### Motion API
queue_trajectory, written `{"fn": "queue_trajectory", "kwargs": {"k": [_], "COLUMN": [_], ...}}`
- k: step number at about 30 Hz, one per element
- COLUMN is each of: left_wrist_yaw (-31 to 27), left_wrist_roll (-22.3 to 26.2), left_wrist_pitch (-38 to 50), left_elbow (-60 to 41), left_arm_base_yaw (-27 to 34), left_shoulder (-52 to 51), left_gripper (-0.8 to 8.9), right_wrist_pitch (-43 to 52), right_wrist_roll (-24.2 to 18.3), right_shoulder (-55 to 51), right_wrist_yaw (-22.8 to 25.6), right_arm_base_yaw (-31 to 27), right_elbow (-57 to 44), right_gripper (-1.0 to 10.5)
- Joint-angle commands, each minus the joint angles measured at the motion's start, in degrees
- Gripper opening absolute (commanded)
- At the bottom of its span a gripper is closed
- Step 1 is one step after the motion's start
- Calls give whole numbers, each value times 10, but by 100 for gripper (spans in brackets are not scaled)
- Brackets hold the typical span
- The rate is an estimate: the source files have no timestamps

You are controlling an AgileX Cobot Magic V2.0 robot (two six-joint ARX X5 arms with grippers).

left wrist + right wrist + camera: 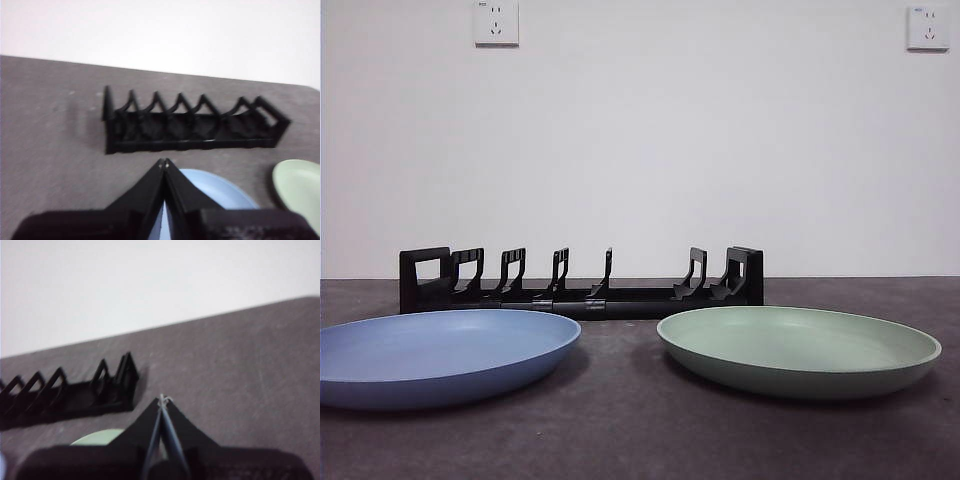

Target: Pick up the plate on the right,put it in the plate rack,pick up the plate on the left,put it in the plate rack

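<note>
A pale green plate [798, 346] lies flat on the right of the dark table, and a blue plate [435, 352] lies flat on the left. Behind them stands the black plate rack [582, 284] with its row of upright dividers, nothing in its slots. Neither arm appears in the front view. My left gripper [163, 162] hangs shut above the blue plate [210, 192], short of the rack [192, 127]. My right gripper [163, 399] is shut too, above the green plate [97, 438], near the rack's right end [70, 390].
The dark table [620, 430] ends at a white wall with two power sockets [496, 22] high up. In the left wrist view the green plate [300, 187] shows at the side.
</note>
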Motion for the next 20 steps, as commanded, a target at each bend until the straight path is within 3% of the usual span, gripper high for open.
{"fn": "queue_trajectory", "kwargs": {"k": [1,10,20], "left_wrist_yaw": [28,133,167], "left_wrist_roll": [-1,35,113], "left_wrist_pitch": [-26,-148,-256], "left_elbow": [43,175,266], "left_arm_base_yaw": [2,2,-4], "left_shoulder": [28,129,197], "left_gripper": [-7,-6,-7], "right_wrist_pitch": [-42,-245,-371], "right_wrist_roll": [-11,-89,-146], "right_shoulder": [45,180,249], "right_wrist_yaw": [-35,-141,-160], "right_arm_base_yaw": [0,0,0], "right_elbow": [63,248,331], "right_gripper": [-11,-11,-11]}}
